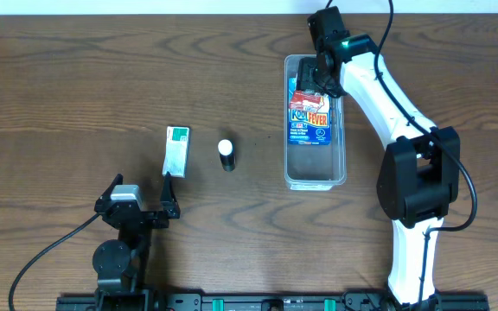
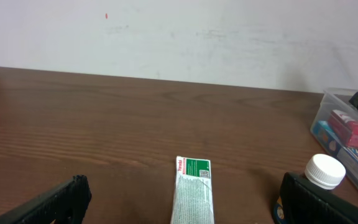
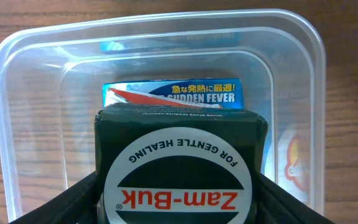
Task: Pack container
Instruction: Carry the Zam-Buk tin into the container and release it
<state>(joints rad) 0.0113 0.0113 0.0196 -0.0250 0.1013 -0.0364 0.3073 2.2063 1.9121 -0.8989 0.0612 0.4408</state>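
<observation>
The clear container (image 1: 316,181) lies lengthwise at the right of the table. A blue "Kool Fever" carton (image 1: 309,121) lies flat inside it, with a red box (image 1: 303,84) at its far end. My right gripper (image 1: 322,79) is low over that far end. In the right wrist view its fingers press both sides of a dark green Zam-Buk box (image 3: 179,162), held above the blue carton (image 3: 173,93) inside the container's walls (image 3: 166,22). My left gripper (image 1: 143,183) rests open near the front left, holding nothing.
A long green-and-white box (image 1: 176,149) lies on the table just ahead of the left gripper, centred between its fingers (image 2: 73,193). A small dark bottle with a white cap (image 1: 226,154) stands to its right. A white wall borders the table's far edge.
</observation>
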